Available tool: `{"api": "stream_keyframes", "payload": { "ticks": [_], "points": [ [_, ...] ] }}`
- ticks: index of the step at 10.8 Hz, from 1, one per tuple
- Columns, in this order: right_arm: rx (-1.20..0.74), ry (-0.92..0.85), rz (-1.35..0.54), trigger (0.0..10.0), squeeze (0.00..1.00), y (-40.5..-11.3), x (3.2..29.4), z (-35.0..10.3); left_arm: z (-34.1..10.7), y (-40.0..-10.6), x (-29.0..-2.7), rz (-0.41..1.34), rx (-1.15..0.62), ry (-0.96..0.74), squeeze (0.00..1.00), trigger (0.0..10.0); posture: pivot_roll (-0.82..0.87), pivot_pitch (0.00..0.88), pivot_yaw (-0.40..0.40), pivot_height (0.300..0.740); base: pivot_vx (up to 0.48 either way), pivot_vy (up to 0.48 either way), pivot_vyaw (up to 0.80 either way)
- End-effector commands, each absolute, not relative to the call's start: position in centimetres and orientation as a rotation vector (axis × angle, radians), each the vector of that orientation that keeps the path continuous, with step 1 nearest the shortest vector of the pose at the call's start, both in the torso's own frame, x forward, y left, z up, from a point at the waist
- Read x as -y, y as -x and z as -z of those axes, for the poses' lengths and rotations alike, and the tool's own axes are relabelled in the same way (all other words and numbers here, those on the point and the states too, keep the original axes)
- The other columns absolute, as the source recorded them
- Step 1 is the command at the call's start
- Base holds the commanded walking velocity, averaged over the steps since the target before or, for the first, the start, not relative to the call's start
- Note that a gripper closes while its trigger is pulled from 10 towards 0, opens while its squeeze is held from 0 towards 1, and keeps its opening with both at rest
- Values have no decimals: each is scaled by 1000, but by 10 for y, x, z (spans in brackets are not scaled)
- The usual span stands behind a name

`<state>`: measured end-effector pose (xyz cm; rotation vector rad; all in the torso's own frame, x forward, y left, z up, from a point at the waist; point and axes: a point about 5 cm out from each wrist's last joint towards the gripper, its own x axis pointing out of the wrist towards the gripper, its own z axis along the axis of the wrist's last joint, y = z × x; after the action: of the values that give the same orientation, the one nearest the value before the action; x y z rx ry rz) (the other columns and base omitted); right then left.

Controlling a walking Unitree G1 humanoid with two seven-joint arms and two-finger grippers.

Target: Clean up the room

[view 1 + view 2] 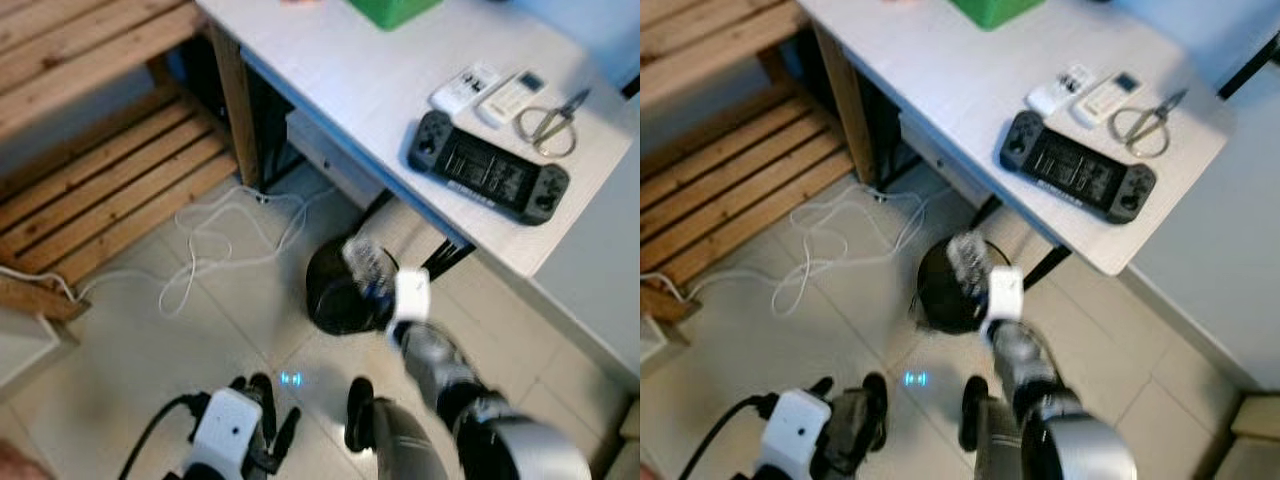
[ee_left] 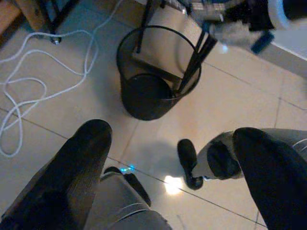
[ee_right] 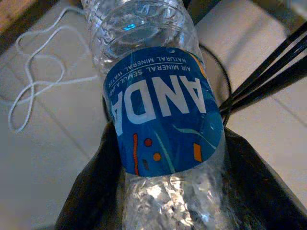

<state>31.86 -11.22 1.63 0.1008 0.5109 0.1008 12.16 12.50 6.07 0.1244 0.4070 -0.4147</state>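
A clear plastic water bottle (image 3: 163, 110) with a blue label is clamped between the black fingers (image 3: 91, 191) of my right gripper (image 1: 372, 278). The gripper holds it just over the round black wire waste bin (image 1: 325, 305), which stands on the tiled floor beside the desk leg. From the left wrist view, the bin (image 2: 144, 96) looks empty inside, with the bottle (image 2: 225, 24) above its rim. My left gripper (image 1: 272, 405) hangs at about table height, open, with nothing between its fingers (image 2: 81, 163).
A white desk (image 1: 330, 70) carries a black game console (image 1: 488, 167), two white remotes (image 1: 490, 92), scissors (image 1: 552, 120) and a green box (image 1: 392, 8). A white cable (image 1: 215, 235) loops over the floor. A slatted wooden bench (image 1: 110, 170) stands at the left.
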Motion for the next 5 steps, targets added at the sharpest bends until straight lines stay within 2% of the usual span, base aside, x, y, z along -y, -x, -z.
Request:
{"api": "stream_keyframes", "payload": {
  "ticks": [1, 4, 5],
  "points": [
    [-556, -129, -72, 10000, 0, -312, 115, -8, -56, -112, -123, 402, -447, -108, 0, 10000, 345, 437, -73, 740, 0, 0, 0],
    [-560, -136, -91, 10000, 0, -316, 111, -12, -46, -105, -107, 400, -468, -30, 0, 10000, 299, 465, -107, 740, 0, 0, 0],
    [-568, -140, -109, 10000, 106, -315, 107, -12, -46, -106, -102, 404, -465, -18, 0, 10000, 297, 466, -111, 740, 0, 0, 0]
  ]
}}
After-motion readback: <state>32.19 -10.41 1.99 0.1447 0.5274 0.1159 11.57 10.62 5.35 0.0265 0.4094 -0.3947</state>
